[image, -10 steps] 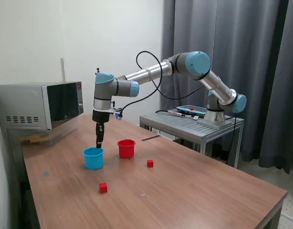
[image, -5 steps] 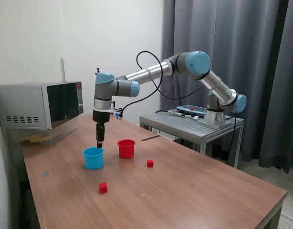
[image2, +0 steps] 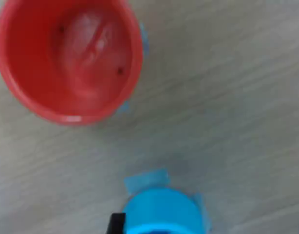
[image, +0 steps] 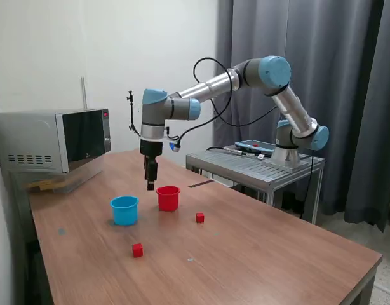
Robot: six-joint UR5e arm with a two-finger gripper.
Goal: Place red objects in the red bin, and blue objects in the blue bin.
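The red bin (image: 168, 197), a small red cup, stands on the wooden table (image: 258, 254) next to the blue bin (image: 124, 210), a light blue cup on its left in the exterior view. In the wrist view the red bin (image2: 69, 58) looks empty and only the top of the blue bin (image2: 164, 214) shows. Two red objects lie loose: one cube (image: 200, 217) right of the red bin, another (image: 138, 250) nearer the front. No blue objects are in view. My gripper (image: 150, 185) hangs above the table near the gap between the cups, its fingers (image2: 115, 224) apart and holding nothing.
A microwave (image: 52, 141) sits at the table's back corner on the exterior view's left. A metal cart (image: 258, 166) carrying the arm's base stands behind the table on the right. A dark curtain (image: 347, 95) hangs beyond it.
My gripper has lifted from just over the blue bin and swung toward the exterior view's right, ending near the gap between the cups. The cups and red cubes have not moved.
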